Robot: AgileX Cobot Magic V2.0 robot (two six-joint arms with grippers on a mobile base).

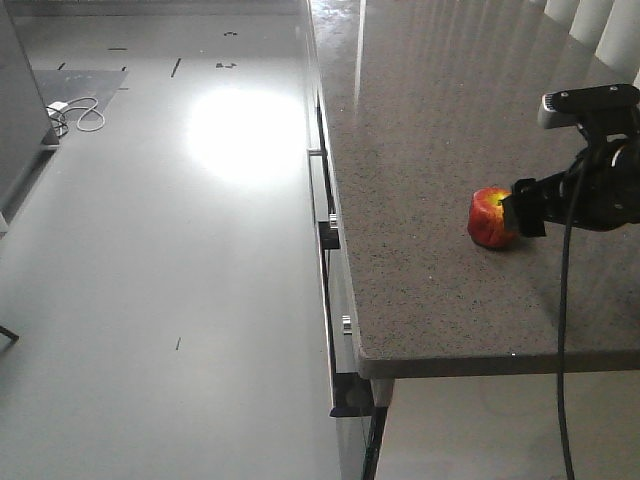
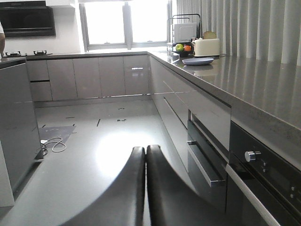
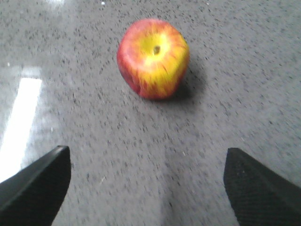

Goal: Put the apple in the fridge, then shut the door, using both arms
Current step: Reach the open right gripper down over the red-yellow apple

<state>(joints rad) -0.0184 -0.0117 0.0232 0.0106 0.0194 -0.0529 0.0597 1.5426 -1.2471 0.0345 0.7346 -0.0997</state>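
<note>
The red apple [image 1: 489, 217] with a yellow patch round its stem stands on the speckled grey counter [image 1: 430, 120], near the front right. In the right wrist view the apple [image 3: 153, 59] sits stem-up, ahead of my right gripper [image 3: 146, 151]. That gripper is open, its fingers spread wide with only bare counter between them. From the front view my right gripper [image 1: 520, 210] is just right of the apple, a little above its height. My left gripper [image 2: 145, 149] is shut on nothing and hangs over the floor beside the counter's drawers. The fridge and its door are out of view.
The counter's left edge [image 1: 335, 260] drops to drawers with metal handles [image 2: 197, 157] and an oven knob [image 2: 251, 155]. A white cable [image 1: 78, 115] lies on the floor. A plate [image 2: 197, 61], a toaster [image 2: 207, 47] and fruit [image 2: 179, 47] stand far along the counter.
</note>
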